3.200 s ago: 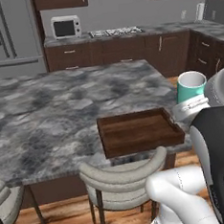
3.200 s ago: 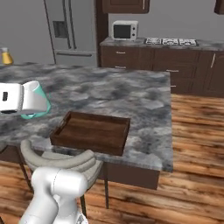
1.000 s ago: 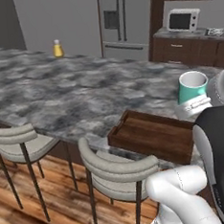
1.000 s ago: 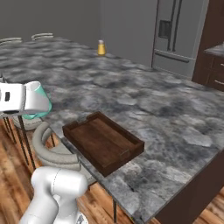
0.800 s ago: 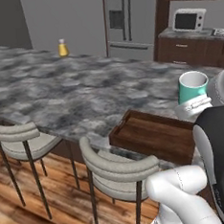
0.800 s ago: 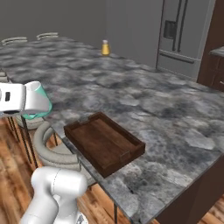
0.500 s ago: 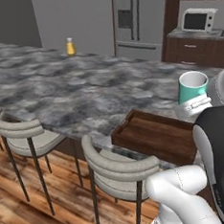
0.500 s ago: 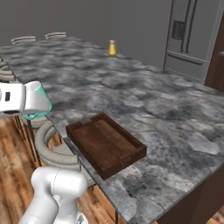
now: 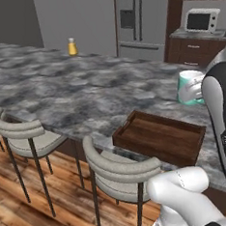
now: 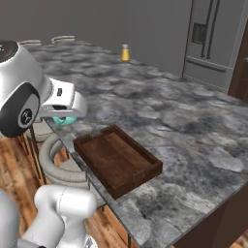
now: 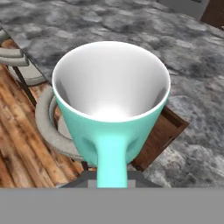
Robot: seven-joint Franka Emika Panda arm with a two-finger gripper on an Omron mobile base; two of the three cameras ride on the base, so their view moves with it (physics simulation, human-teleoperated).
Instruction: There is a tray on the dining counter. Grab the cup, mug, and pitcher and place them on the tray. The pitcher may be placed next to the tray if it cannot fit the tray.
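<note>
My gripper [image 9: 196, 89] is shut on the handle of the teal mug [image 11: 111, 105], whose white inside faces the hand camera. It holds the mug [image 9: 187, 86] in the air above the near edge of the dining counter [image 9: 84, 91], a little beyond the tray [image 9: 160, 137]. The dark wooden tray [image 10: 116, 157] lies empty at that counter edge, and one of its corners [image 11: 162, 131] shows below the mug. From the right base view the mug [image 10: 63, 120] peeks out under the gripper [image 10: 65, 115], left of the tray. The cup and the pitcher are out of view.
Two grey stools [image 9: 121, 171] [image 9: 19, 133] stand against the counter's near side, one right below the tray. A small yellow bottle [image 9: 72, 46] stands at the far counter edge. A fridge [image 9: 135, 16] and a microwave [image 9: 201, 21] are behind.
The whole scene has shifted in both base views, so the base has moved along the counter. The mug has stayed in the shut gripper.
</note>
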